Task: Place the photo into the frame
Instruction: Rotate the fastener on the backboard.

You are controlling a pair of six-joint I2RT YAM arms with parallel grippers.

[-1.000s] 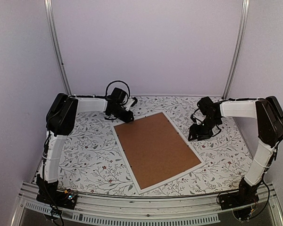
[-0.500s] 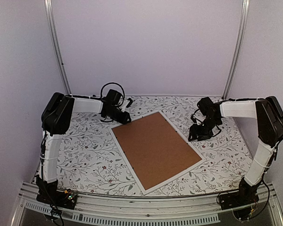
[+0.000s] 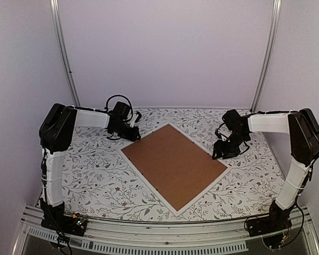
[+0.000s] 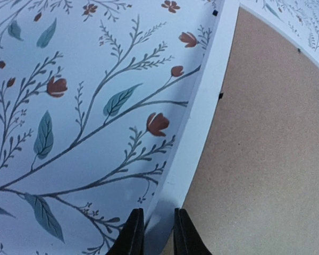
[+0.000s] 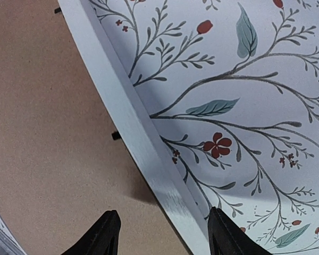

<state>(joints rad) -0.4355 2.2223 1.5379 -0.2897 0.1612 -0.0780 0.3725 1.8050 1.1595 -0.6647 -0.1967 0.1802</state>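
Two grippers meet the frame (image 4: 202,133): your left gripper (image 4: 157,223) pinches its white edge, your right gripper (image 5: 162,215) hangs open. Pull slowly, keep it flat.

A frame (image 4: 199,122) lies back-up on the floral-patterned table (image 3: 95,175).

A floral cloth (image 3: 95,175) with grey twigs, teal leaves and red blossoms covers the table. A plain brown board (image 3: 173,162) lies flat on it, turned askew, one corner towards the back wall (image 3: 165,53). Small black tabs (image 5: 116,135) sit along the board's edges. Two metal posts (image 3: 64,53) rise at the back corners. A ribbed metal rail (image 3: 165,234) runs along the near edge.
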